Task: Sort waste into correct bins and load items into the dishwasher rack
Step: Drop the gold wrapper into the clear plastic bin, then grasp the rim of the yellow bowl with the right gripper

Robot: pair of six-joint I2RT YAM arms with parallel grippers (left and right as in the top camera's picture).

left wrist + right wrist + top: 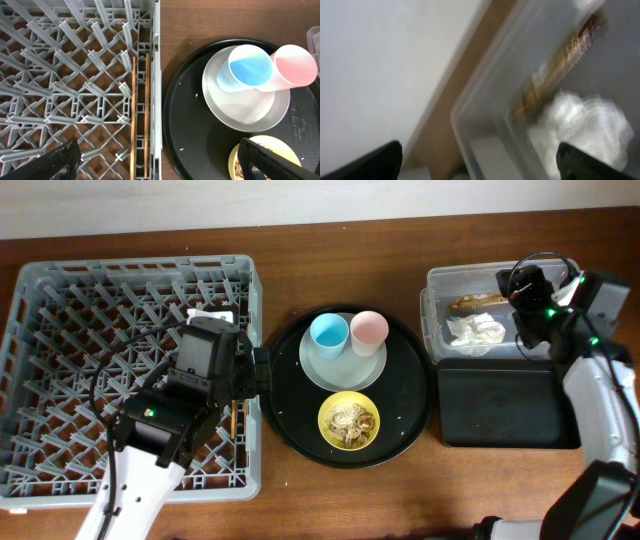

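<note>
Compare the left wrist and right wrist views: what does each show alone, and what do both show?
Left wrist only: rack, chopsticks lying in it, blue cup, pink cup, plate and round tray. Right wrist only: wrapper and napkin. Both: the brown table and clear tub.

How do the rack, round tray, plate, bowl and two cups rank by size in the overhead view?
1. rack
2. round tray
3. plate
4. bowl
5. blue cup and pink cup: they look alike in size, so no ranking between them.
</note>
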